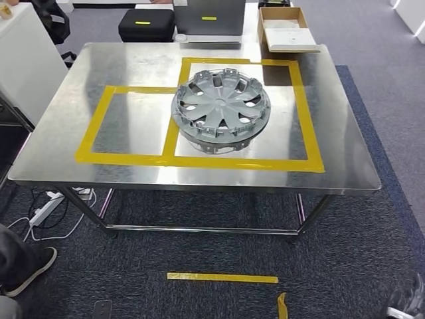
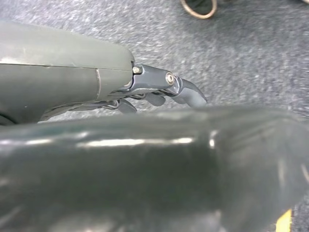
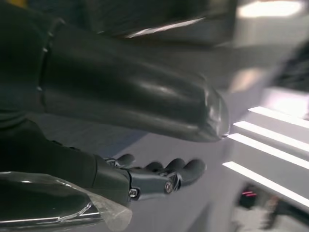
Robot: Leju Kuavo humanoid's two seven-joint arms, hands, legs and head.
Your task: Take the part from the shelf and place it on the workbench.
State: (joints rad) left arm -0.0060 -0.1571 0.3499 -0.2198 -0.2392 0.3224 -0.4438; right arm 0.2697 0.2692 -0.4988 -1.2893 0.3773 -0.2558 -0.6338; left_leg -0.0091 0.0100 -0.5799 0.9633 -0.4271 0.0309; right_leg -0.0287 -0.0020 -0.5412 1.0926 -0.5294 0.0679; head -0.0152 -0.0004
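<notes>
The round grey plastic wheel cover [image 1: 220, 110] is seen lying flat inside the yellow tape frame on the steel surface [image 1: 125, 73], well apart from both released hands, left [image 2: 160, 89] and right [image 3: 156, 176], whose fingers grasp nothing.

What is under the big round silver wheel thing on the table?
The wheel cover lies on the shiny metal table, across yellow tape lines. Table shows through its holes. The tape directly beneath it is hidden.

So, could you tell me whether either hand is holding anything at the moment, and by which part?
Nothing is held. The left hand and right hand are both empty, fingers extended. The hubcap lies on the workbench, inside the yellow tape outline.
</notes>
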